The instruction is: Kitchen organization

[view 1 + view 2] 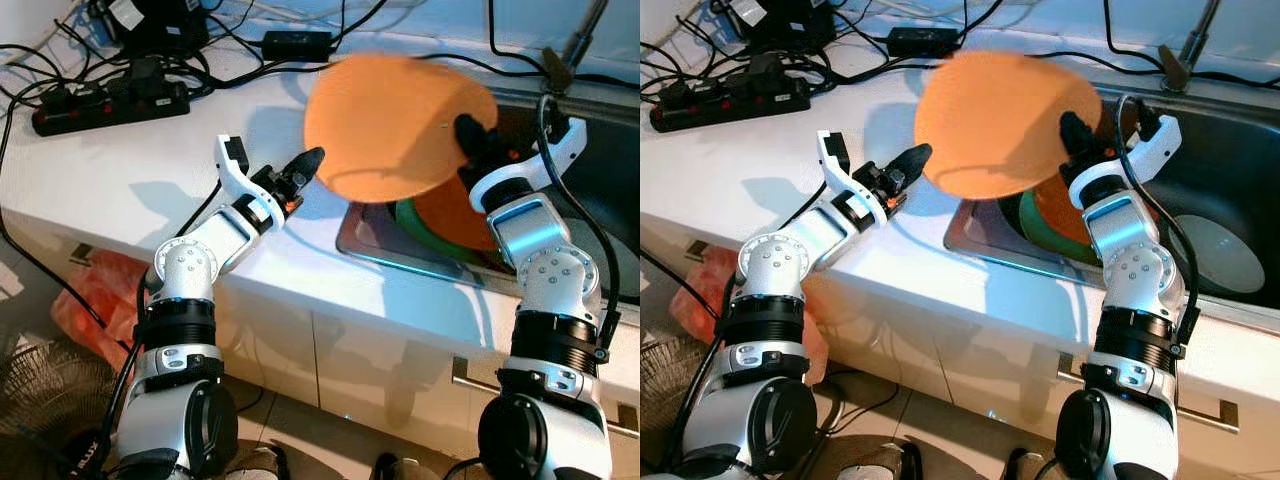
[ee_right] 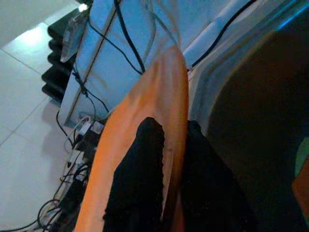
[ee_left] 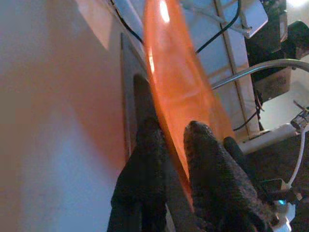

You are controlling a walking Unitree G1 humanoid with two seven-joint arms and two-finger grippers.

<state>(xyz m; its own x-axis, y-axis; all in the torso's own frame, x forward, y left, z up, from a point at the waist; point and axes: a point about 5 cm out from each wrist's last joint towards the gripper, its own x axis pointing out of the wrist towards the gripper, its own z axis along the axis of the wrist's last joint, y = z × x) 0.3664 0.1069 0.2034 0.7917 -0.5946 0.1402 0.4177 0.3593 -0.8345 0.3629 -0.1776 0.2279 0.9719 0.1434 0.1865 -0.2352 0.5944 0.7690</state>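
A large orange plate [image 1: 395,125] hangs tilted above the white counter and the left edge of the sink [image 1: 400,255]. My right gripper [image 1: 470,130] is shut on its right rim; in the right wrist view the rim [image 2: 166,82] runs between the two black fingers [image 2: 140,159]. My left gripper [image 1: 305,165] reaches in from the counter side, and its fingers [image 3: 203,154] are at the plate's left rim [image 3: 178,96]. Below the lifted plate, a green plate [image 1: 1025,215] and another orange plate [image 1: 1055,215] lie stacked in the sink.
A round pale dish [image 1: 1220,250] lies in the dark sink basin, with a faucet [image 1: 1185,60] behind it. A black power strip [image 1: 110,105] and tangled cables cover the counter's back left. A red bag [image 1: 95,290] sits on the floor at left. Cupboard doors run below the counter.
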